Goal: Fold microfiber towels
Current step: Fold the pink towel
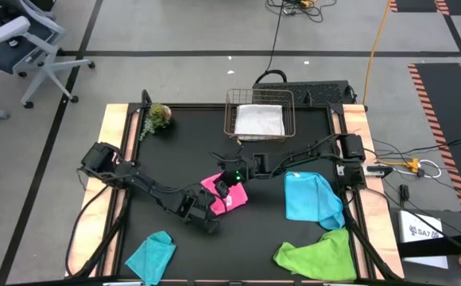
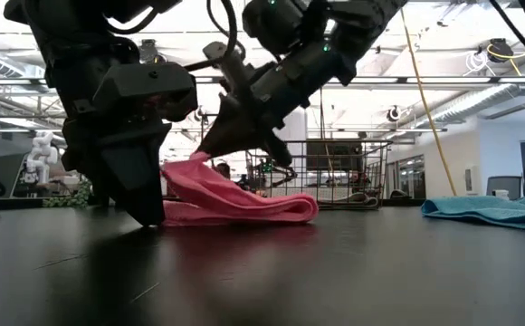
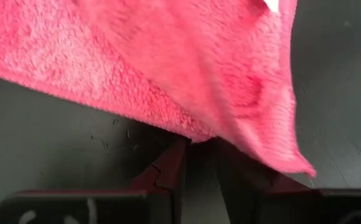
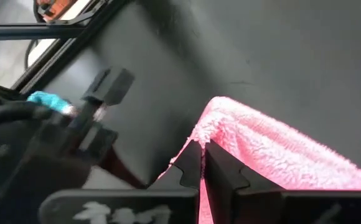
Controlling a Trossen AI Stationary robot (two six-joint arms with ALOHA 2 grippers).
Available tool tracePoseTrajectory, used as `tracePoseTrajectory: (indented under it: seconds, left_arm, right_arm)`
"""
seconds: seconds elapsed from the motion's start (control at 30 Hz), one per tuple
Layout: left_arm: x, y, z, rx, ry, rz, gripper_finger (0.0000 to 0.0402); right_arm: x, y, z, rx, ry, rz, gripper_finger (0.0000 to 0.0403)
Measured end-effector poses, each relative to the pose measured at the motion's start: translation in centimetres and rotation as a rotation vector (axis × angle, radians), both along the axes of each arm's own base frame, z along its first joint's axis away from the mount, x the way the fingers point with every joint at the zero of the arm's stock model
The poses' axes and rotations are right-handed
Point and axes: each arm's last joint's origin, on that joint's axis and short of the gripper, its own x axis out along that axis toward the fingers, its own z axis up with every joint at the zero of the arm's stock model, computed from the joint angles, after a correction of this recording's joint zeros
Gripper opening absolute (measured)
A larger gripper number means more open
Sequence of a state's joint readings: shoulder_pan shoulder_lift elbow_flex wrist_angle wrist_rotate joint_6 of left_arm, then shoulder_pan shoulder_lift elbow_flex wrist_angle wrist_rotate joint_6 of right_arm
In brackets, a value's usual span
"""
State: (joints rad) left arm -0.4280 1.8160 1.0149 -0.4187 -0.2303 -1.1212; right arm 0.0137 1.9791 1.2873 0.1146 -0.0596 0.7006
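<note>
The black table (image 1: 183,143) carries everything, with wooden edging along its left and right sides. At its far edge stands a wire basket (image 1: 232,127) holding the white towel (image 1: 259,121), which lies flat inside. Both dark arms reach toward the middle of the table from opposite sides.

Along the right part of the table lies the sky blue towel (image 1: 310,197), loosely spread, and just nearer the front edge the lime green towel (image 1: 319,254) sits crumpled, its upper corner close to or touching the blue one. At the front left lies the smaller teal towel (image 1: 153,254), well apart from the others.

The hot pink towel (image 1: 232,197) rests near the centre of the table, doubled over with a rounded fold on one side, seen in the low view (image 2: 244,201). The left pincer (image 1: 211,226) is down at the table surface at the towel's front edge; its fingers (image 3: 168,177) stand a little apart with the pink edge hanging over the gap, and it looks as if they pinch that edge, though the wrist view is too close to be sure. The right pincer (image 1: 226,189) sits over the towel's far part, fingers (image 4: 190,165) pressed together on a raised ridge of the pink cloth (image 4: 274,149).

A small green plant (image 1: 159,117) stands at the far left of the table.
</note>
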Motion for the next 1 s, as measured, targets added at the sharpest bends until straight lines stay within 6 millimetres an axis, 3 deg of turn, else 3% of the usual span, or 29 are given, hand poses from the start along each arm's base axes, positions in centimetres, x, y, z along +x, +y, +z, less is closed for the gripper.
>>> tracePoseTrajectory:
  seconds: [0.13, 0.3, 0.53, 0.7, 0.87, 1.0]
  left_arm:
    - [-0.1, -0.1, 0.0, -0.007, 0.003, 0.012, 0.0090]
    - [-0.3, -0.2, 0.0, -0.021, 0.017, 0.026, 0.0090]
    - [-2.8, -0.9, 1.0, -0.013, 0.142, 0.061, 0.0090]
    - [-4.0, -1.2, 2.5, -0.004, 0.133, 0.095, 0.0090]
    - [-3.5, -0.3, 4.3, 0.027, 0.005, 0.139, 0.0090]
    - [-2.6, 1.4, 4.9, 0.068, -0.056, 0.169, 0.0090]
  right_arm:
    - [0.1, -0.1, 0.1, -0.051, -0.022, 0.039, 0.0022]
    - [0.3, 0.0, 0.3, -0.078, -0.051, 0.051, 0.0081]
    - [0.0, 0.1, 2.1, -0.094, -0.109, 0.102, 0.0144]
    - [-1.1, 0.7, 3.5, -0.052, -0.064, 0.215, 0.0146]
    - [-2.8, 1.7, 1.7, -0.060, 0.127, 0.254, 0.0131]
    - [-3.7, 2.5, -0.3, -0.038, 0.158, 0.221, 0.0127]
